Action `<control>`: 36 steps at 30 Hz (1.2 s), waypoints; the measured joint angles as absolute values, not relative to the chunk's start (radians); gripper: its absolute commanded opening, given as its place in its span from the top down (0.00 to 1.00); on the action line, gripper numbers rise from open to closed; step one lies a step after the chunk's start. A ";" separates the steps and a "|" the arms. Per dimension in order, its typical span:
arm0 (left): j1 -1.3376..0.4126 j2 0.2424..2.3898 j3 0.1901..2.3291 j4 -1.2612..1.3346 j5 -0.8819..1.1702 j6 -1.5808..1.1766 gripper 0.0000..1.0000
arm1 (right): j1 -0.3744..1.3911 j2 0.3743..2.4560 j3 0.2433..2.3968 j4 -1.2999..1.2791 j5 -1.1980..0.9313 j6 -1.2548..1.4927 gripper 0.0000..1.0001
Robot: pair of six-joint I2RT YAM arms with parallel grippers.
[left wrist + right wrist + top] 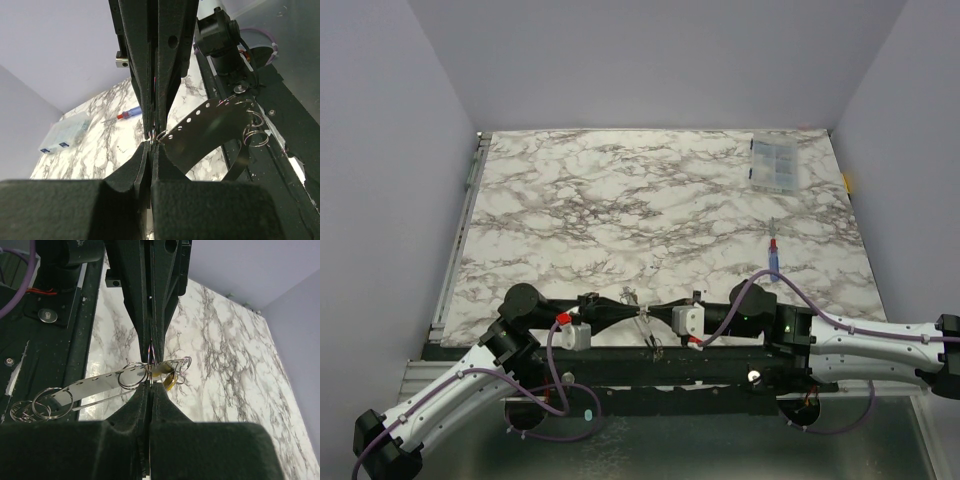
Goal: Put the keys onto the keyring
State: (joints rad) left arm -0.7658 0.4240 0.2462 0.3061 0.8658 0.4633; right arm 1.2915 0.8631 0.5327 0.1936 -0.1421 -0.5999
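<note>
Grey metal is what you see first in the left wrist view. The keyring (210, 125), a thin band with a row of holes, runs from the centre toward the right of the frame. It carries small split rings (252, 131) at its far end. Your left tool (154, 136) is closed on the near end, where a little wire loop sits between the fingers. I judge this pinch is there to hold the band steady in the air. At the left of the frame the clear box (65, 134) and the blue stick (131, 113) lie on the marble worktop (105, 150), not touched.

In the right wrist view your right tool (150, 374) is closed too, on the band at the centre of the frame. Whether it pinches the band itself or a ring on it, I cannot tell. A pale yellow key (169, 382) hangs just right of the fingers, touching the band; it seems already hooked there. The green key I do not find.

In the top view both tools meet at the lower centre, over the near edge of the worktop, with the shiny band between them. Holding it from two sides probably lets one tool work a ring while the other resists.
</note>
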 measured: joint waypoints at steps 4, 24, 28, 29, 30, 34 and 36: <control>-0.766 0.424 0.246 0.308 0.866 0.463 1.00 | 1.303 0.863 0.533 0.194 -0.128 -0.603 0.99; -0.766 0.366 0.236 0.313 0.863 0.473 1.00 | 1.317 0.861 0.537 0.220 -0.063 -0.547 0.99; -0.766 0.347 0.233 0.313 0.863 0.480 1.00 | 1.317 0.860 0.537 0.229 -0.046 -0.527 0.99; -0.766 0.346 0.233 0.313 0.863 0.481 1.00 | 1.317 0.858 0.537 0.232 -0.043 -0.522 0.99; -0.766 0.346 0.233 0.313 0.863 0.481 1.00 | 1.317 0.855 0.537 0.235 -0.042 -0.517 0.99; -0.766 0.347 0.233 0.313 0.863 0.483 1.00 | 1.322 0.845 0.538 0.240 -0.042 -0.505 0.99; -0.766 0.347 0.233 0.313 0.863 0.483 1.00 | 1.332 0.844 0.540 0.242 -0.042 -0.506 0.99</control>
State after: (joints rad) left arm -0.7658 0.3470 0.2325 0.3134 0.8631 0.4828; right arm 1.3323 0.8436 0.5396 0.2420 -0.0422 -0.5056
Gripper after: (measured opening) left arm 0.017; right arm 0.015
